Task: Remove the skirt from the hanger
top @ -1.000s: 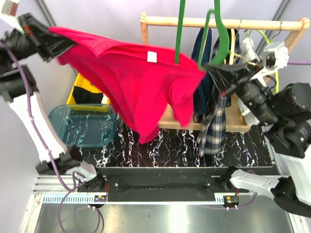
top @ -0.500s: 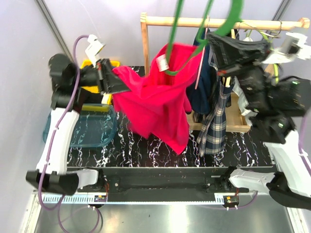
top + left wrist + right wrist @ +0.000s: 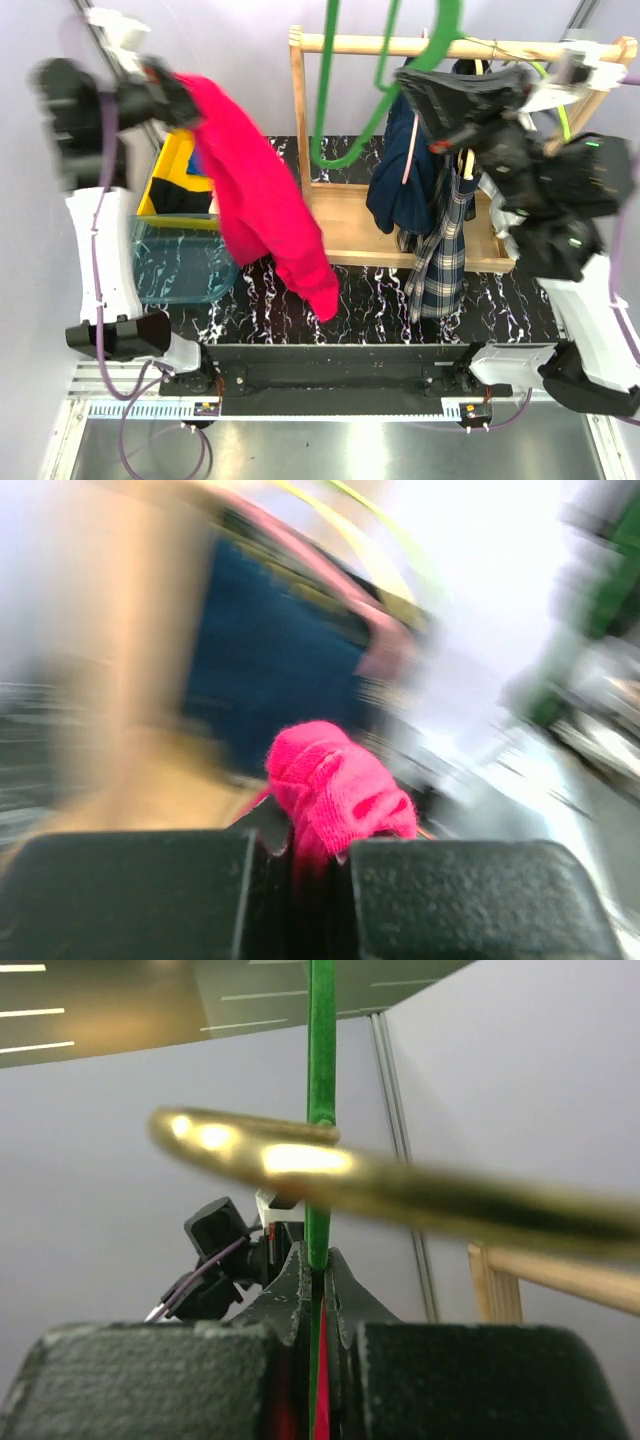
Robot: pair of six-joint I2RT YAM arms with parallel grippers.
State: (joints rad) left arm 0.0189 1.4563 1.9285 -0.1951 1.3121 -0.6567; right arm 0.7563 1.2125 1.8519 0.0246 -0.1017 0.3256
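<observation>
The navy plaid garment point(image 3: 440, 250) hangs on the wooden rack, narrow top up, with neither gripper touching it. A thin cream strip point(image 3: 468, 160) shows above its top; I cannot tell whether it is the hanger. My left gripper point(image 3: 175, 95) is raised at the far left, shut on a red garment point(image 3: 260, 200) that hangs free; the left wrist view shows the red cloth point(image 3: 335, 785) pinched in the gripper point(image 3: 310, 830). My right gripper point(image 3: 420, 75) is high by the rail, shut on a bare green hanger point(image 3: 340, 120). The right wrist view shows this gripper point(image 3: 318, 1260) around the green rod point(image 3: 320, 1060).
The wooden rack point(image 3: 297, 120) stands at the back with its rail point(image 3: 520, 48) across the top. A plain navy garment point(image 3: 400, 190) and a white garment point(image 3: 510, 215) hang beside the plaid garment. A clear blue bin point(image 3: 175, 265) and a yellow bin point(image 3: 160, 185) sit at the left.
The left gripper has pulled the red garment left, off the green hanger. The green hanger is now bare in the right gripper, which stays high by the rail.
</observation>
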